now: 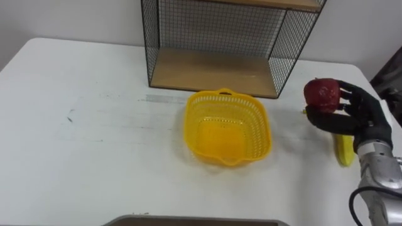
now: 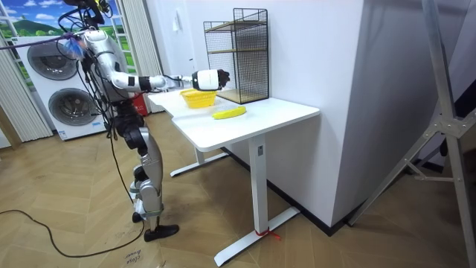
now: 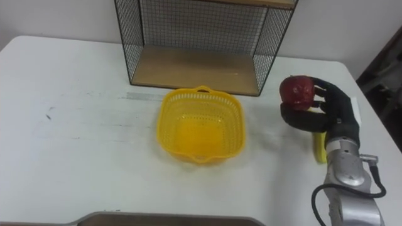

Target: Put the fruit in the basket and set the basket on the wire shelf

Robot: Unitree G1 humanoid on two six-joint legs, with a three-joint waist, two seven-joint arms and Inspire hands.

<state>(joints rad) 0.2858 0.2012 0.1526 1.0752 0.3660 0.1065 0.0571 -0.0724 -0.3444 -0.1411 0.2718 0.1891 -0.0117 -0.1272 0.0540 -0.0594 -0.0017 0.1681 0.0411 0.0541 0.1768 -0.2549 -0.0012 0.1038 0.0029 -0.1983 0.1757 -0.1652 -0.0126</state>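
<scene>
Right robot hand [image 3: 334, 114] clutching red fruit [image 3: 298, 91], yellow basket [image 3: 166, 120]

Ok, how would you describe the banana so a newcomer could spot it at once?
On the white table, look right of the wire shelf and the yellow basket. The banana lies flat near the table's right edge, partly under the right hand, which holds a red fruit. It is the only long, solid yellow thing.
</scene>
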